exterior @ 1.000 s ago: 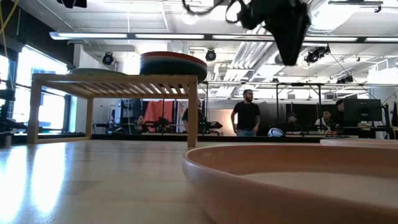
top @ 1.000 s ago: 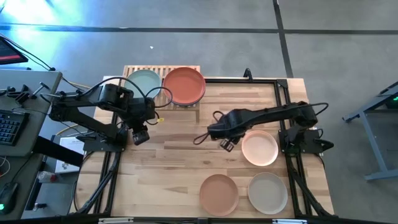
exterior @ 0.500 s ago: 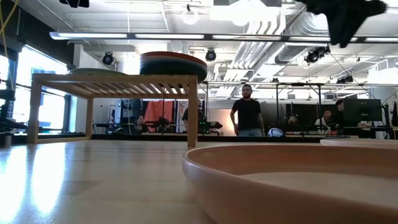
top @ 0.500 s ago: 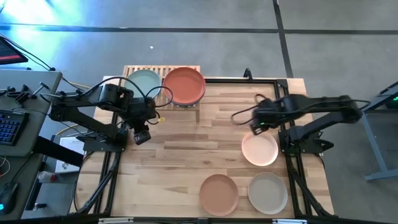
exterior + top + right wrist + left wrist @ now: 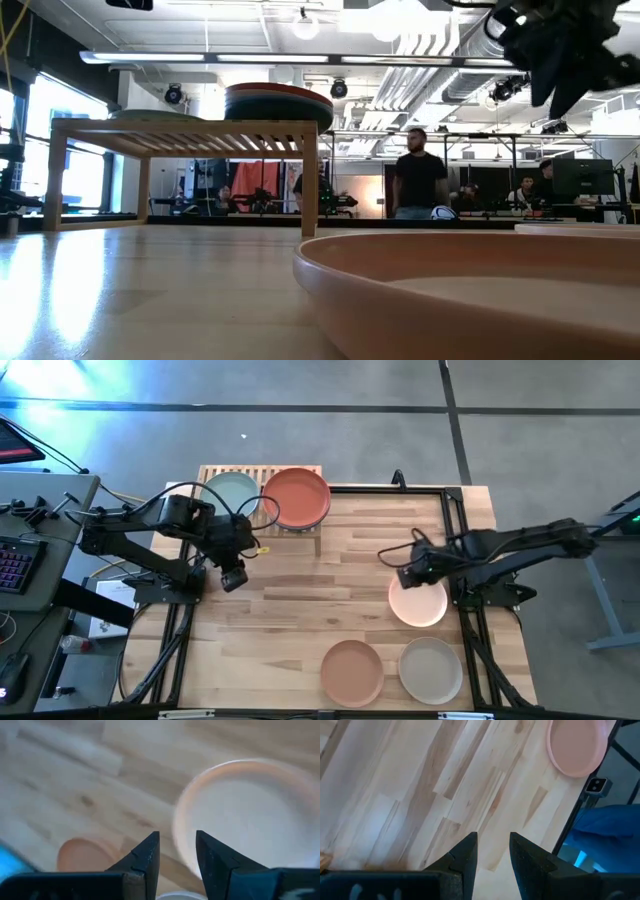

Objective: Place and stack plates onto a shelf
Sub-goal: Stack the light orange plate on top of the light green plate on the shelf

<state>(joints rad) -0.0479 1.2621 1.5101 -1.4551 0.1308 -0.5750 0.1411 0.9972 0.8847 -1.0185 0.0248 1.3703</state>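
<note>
From above, the shelf (image 5: 262, 502) sits at the upper centre-left of the frame, already carrying a sage green plate (image 5: 231, 493) and a terracotta red plate (image 5: 297, 497) topping a stack. Three plates are on the table (image 5: 300, 580): the peach plate (image 5: 418, 601) right of centre, the tan-orange plate (image 5: 352, 671) and the beige plate (image 5: 431, 669) along the lower edge. The right end effector (image 5: 409, 572) hangs just at the peach plate's upper-left rim, while the left end effector (image 5: 233, 575) waits below the shelf, left of centre, holding nothing. Down at table height, the shelf (image 5: 180, 135) stands at left with its dark stack on top, a big plate rim (image 5: 440, 290) fills the lower right foreground, and the right end effector (image 5: 560, 55) hangs in the upper right corner; a person (image 5: 418, 182) stands far behind. The left wrist view shows that end effector (image 5: 492, 850) with a narrow gap, nothing between the fingers, bare table below and a pink-looking plate (image 5: 576, 745) at upper right. The right wrist view shows its end effector (image 5: 176, 851) slightly parted and empty, right over the peach plate's near rim (image 5: 182, 827). These plates look stiff, matte and fairly light, but flat on the table: my call is to pinch the raised rim, one finger inside and one outside, and keep it level, since a thin edge grip could let it swing.
</note>
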